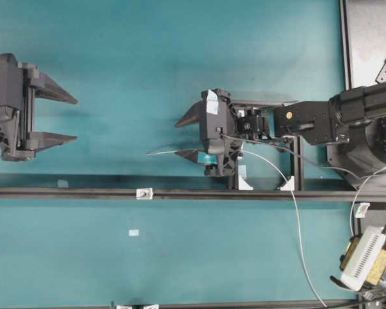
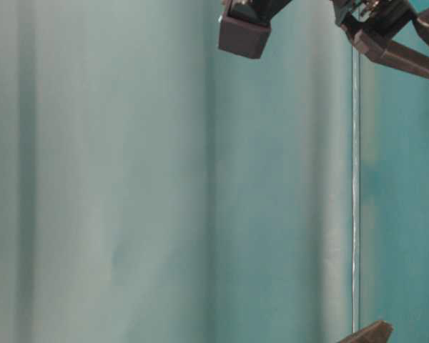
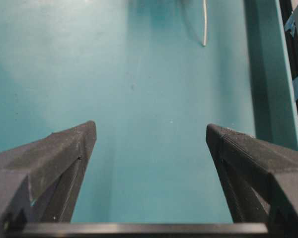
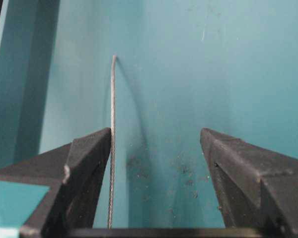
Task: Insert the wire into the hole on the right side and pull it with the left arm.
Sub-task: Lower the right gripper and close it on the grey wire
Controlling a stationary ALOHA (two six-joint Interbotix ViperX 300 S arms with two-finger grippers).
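I count two grippers [image 1: 71, 118] [image 1: 183, 138], one thin wire [image 4: 112, 148], one white tab [image 1: 144, 193] on one black rail [image 1: 64, 192].

A smooth teal tabletop [image 1: 148, 64] filled the overhead view. A long black metal rail [image 1: 64, 192] crossed it from side to side. A small scrap of pale tape [image 1: 134, 232] lay on the teal surface below the rail. At the lower right corner sat a white ribbed plug with tan sides [image 1: 365, 259]. A light grey panel [image 1: 370, 38] occupied the upper right corner.
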